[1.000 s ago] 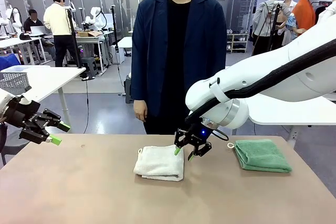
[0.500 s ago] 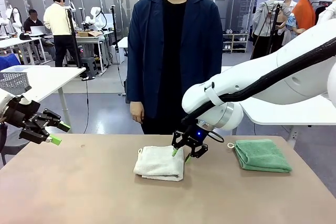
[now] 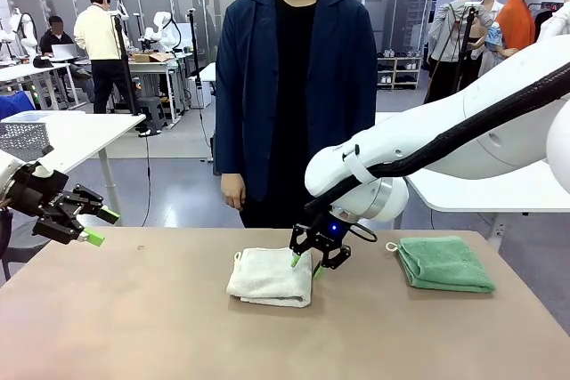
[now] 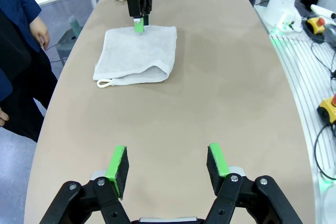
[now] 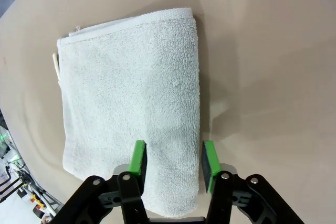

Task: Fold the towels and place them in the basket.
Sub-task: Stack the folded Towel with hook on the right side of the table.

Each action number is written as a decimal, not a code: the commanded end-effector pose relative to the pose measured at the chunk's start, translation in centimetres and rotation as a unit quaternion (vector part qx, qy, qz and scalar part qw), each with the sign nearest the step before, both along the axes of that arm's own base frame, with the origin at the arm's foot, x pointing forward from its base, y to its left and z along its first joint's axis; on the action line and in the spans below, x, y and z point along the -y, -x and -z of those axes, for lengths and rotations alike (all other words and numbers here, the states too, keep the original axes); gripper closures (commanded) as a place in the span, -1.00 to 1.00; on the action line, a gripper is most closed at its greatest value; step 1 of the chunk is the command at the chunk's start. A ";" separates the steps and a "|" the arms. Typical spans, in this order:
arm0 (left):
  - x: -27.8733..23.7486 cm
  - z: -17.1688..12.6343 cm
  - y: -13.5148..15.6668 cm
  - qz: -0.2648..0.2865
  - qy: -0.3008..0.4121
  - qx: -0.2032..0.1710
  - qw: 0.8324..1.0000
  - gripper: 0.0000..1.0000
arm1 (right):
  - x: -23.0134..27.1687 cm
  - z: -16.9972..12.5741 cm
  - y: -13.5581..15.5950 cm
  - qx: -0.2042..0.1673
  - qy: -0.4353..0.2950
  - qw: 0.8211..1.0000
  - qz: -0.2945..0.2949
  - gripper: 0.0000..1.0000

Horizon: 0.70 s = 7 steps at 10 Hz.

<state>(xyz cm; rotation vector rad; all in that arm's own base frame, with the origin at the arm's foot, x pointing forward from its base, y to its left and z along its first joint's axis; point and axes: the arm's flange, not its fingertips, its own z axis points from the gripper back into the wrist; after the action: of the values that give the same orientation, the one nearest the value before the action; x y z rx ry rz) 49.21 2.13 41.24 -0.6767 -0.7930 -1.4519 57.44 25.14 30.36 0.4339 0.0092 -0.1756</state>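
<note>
**Right gripper down at the cream-white towel's edge; left gripper idle and open**

The cream-white towel (image 3: 270, 277) lies folded on the tan table (image 3: 160, 327), near the middle and toward the person's side. The right gripper (image 3: 305, 264) is lowered onto the towel's far right corner. In the right wrist view its green pads (image 5: 138, 158) straddle a strip of terry along the towel's edge, one pad over the cloth and the other at the very edge beside the bare tabletop. The fingers stand partly apart with cloth between them; whether they already pinch the cloth cannot be told.

The green towel (image 3: 444, 262) lies folded well to the right of the cream one, a small white loop showing at its far-left corner. The two towels are apart and do not touch.

The left gripper (image 3: 96, 226) hangs above the table's left edge, well away from both towels. Its fingers are spread wide with nothing between them, as the left wrist view confirms (image 4: 167, 163).

A person in a dark blue jacket (image 3: 294, 86) stands at the far side of the table, one hand (image 3: 233, 191) hanging at the side
</note>
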 end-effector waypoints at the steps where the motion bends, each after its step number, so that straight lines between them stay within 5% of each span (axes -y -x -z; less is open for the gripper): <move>1: 0.0 0.0 0.0 0.001 0.001 0.001 1.000 -0.53 | -0.4 0.3 -0.6 0.013 0.017 1.000 0.007 0.23; 5: 0.0 0.0 0.0 0.001 0.001 0.001 1.000 -0.53 | -0.2 0.7 -0.5 0.013 0.017 1.000 0.001 1.00; 7: 0.0 0.0 0.0 0.001 0.001 0.001 1.000 -0.53 | 0.0 0.4 -0.2 0.016 0.024 1.000 -0.007 1.00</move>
<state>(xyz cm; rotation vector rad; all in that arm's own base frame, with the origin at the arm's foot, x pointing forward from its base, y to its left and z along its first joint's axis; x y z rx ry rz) 49.21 2.13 41.24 -0.6767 -0.7930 -1.4519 57.65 25.18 29.78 0.4133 -0.0050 -0.1561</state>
